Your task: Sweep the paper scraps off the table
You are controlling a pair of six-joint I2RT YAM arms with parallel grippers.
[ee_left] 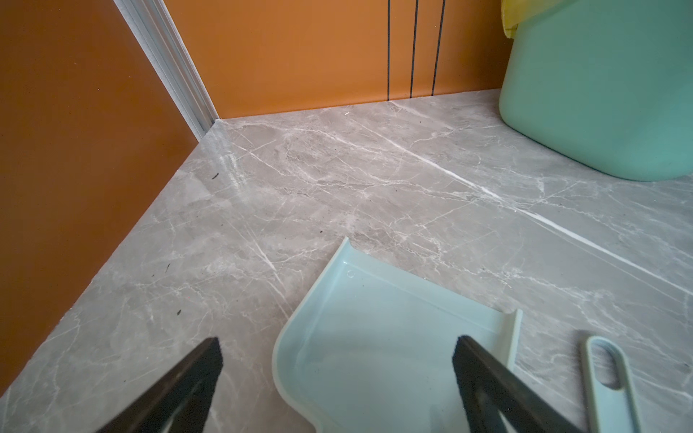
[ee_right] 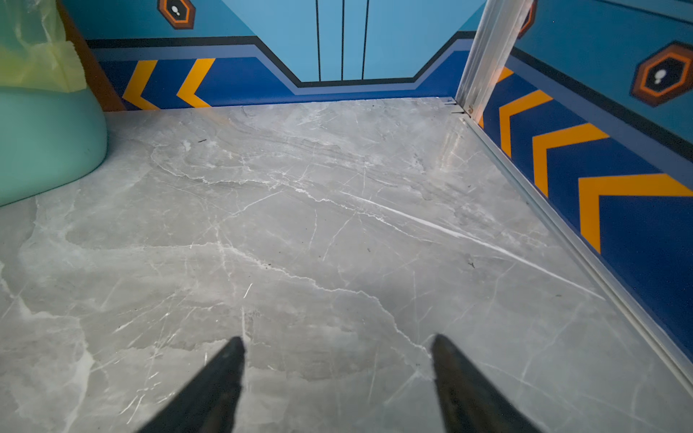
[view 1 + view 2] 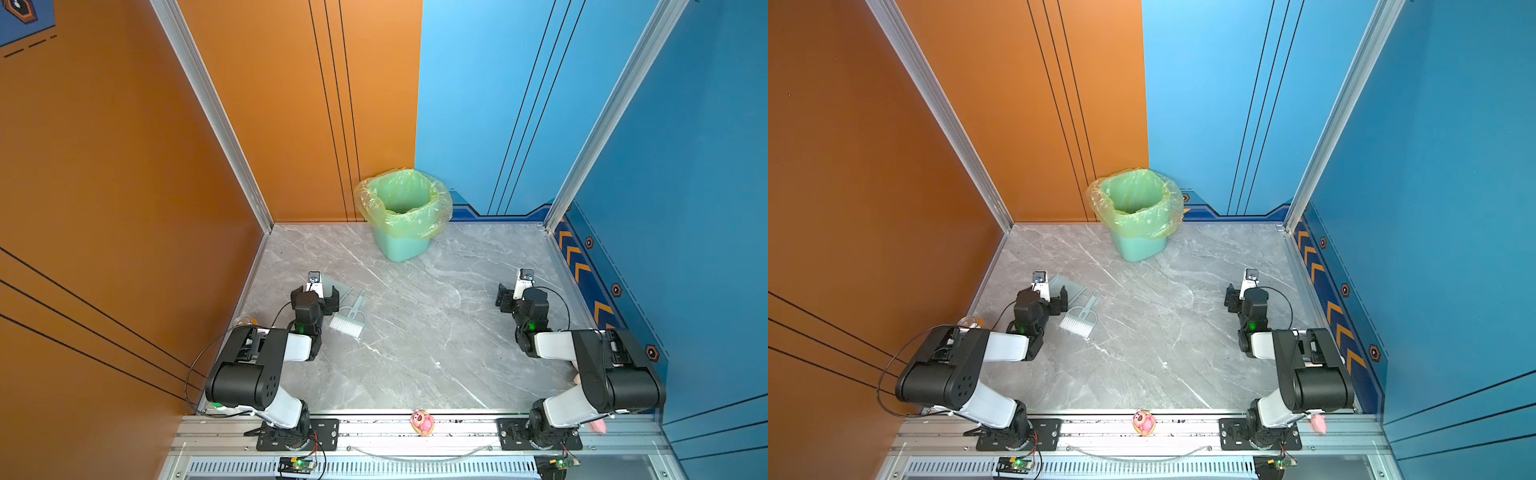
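Top views, table point(image 3: 415, 357): showing bare marble, no scraps lying anywhere on it.
Top views, bin point(image 3: 399, 249): standing at the table's far edge; not showing whether scraps are lying inside the liner point(image 3: 436, 216).
Top views, dustpan point(image 3: 332, 286): lying flat, well apart from the bin, partly hidden by the left gripper point(image 3: 316, 296).
Top views, brush point(image 3: 348, 321): lying just beside the dustpan, handle pointing roughly toward the bin, bristles away from it.
Top views, right gripper point(image 3: 514, 293): hanging well apart from the bin on its opposite side, far from both tools.
Left wrist, jaws: standing wide, holding nothing, framing the dustpan's rounded rear; open lip facing away from the gripper.
Right wrist, jaws: standing wide, holding nothing, facing bare table beside the bin.
Judgement: left gripper sitting nearer both tools; sweeping appearing done, no scrap lying either way from the brush.
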